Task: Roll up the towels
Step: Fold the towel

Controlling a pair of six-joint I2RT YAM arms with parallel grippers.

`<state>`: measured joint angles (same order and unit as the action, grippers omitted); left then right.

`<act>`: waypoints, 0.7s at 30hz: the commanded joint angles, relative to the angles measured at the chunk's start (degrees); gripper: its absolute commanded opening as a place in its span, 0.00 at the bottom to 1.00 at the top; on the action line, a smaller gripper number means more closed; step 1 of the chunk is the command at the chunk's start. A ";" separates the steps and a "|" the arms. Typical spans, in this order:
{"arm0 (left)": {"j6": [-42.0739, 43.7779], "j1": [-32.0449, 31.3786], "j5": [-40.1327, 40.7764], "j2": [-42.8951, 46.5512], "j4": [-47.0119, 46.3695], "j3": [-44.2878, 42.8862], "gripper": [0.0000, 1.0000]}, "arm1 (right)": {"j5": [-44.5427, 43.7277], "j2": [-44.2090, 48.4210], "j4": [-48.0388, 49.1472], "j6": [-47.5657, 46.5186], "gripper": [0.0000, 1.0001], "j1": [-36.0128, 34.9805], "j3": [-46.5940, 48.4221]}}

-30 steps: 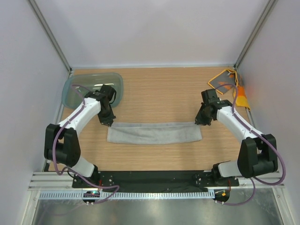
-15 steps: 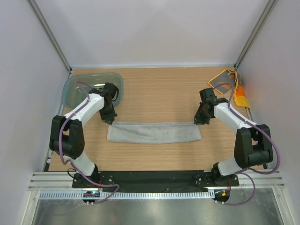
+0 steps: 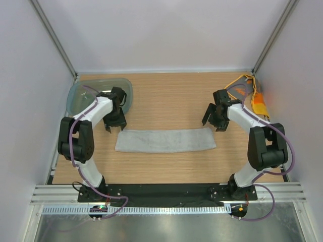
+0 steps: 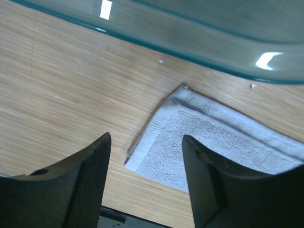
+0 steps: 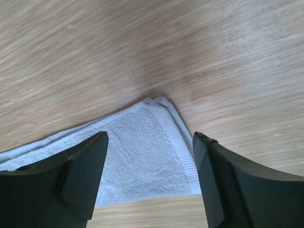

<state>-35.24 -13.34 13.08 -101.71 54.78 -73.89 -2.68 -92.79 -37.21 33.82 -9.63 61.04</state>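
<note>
Your table [image 3: 166, 101] carries these items. One grey towel [image 3: 165, 140]: folded into a long, flat strip that lies crosswise at mid-table, unrolled, with its ends near the two arms. One orange towel [image 3: 259, 106]: it sits crumpled in the far right corner against the side wall, with its grey face partly showing, well apart from the grey towel. One teal tub [image 3: 96, 96]: it stands in the far left corner, just beyond your left arm. Left gripper [image 3: 114, 128]: it hangs above the far left corner of the grey towel [image 4: 213, 142] with its jaws parted and nothing between them. The tub rim [image 4: 190, 45] runs just beyond that corner in the left wrist view. Right gripper [image 3: 213, 124]: it hangs above the far right corner of the grey towel [image 5: 137, 152], with its jaws spread wide and nothing held.
</note>
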 commanded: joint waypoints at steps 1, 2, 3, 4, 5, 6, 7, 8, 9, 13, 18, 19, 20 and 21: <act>1.58 1.30 1.42 1.34 -0.73 -2.31 0.65 | -2.50 0.42 -0.05 -1.48 0.80 0.31 3.03; 1.67 1.48 1.86 1.95 -0.12 -2.31 0.67 | -3.64 0.59 -0.75 -2.00 0.82 0.31 3.12; 1.67 1.48 2.12 2.74 0.14 -2.23 0.69 | -4.09 1.38 -1.11 -2.27 0.83 0.22 3.12; 1.67 1.57 2.56 4.83 0.32 -1.88 0.71 | -4.96 2.00 -1.63 -2.53 0.84 0.22 3.21; 1.32 1.48 2.74 5.99 0.58 -1.53 0.71 | -6.71 2.70 -2.07 -3.06 0.84 0.22 3.13; 1.14 1.48 2.74 7.30 0.76 -0.30 0.71 | -7.60 4.79 -2.86 -3.50 0.84 0.31 2.86; 0.97 1.48 2.56 10.54 0.68 0.49 0.71 | -8.39 5.95 -3.39 -3.68 0.84 0.31 2.69; 0.44 1.13 2.39 11.96 0.41 1.28 0.71 | -9.96 7.26 -4.00 -4.20 0.85 0.31 2.25; 0.27 0.78 2.39 13.63 0.32 2.77 0.71 | -10.24 8.58 -4.36 -4.47 0.85 0.22 1.98; -2.45 -5.71 1.07 19.96 -1.25 7.42 0.69 | -4.55 18.92 -2.35 -5.70 0.85 0.22 -1.43; -10.52 -20.47 0.10 22.44 -6.61 12.79 0.67 | 13.02 30.11 6.88 -3.77 0.84 -1.44 -11.80; -11.33 -23.97 0.02 22.09 -7.58 13.59 0.67 | 16.96 31.35 7.93 -2.55 0.84 -2.06 -12.95; -12.03 -25.14 -0.16 21.91 -9.59 15.33 0.66 | 18.83 33.71 9.60 -1.93 0.83 -2.67 -15.13; -12.65 -26.02 -0.51 21.73 -10.65 16.22 0.65 | 19.63 34.60 10.14 -1.48 0.83 -3.63 -16.03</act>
<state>-42.83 -36.77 13.04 -79.48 48.97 -60.47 6.57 -60.58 -32.67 30.52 -11.38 48.36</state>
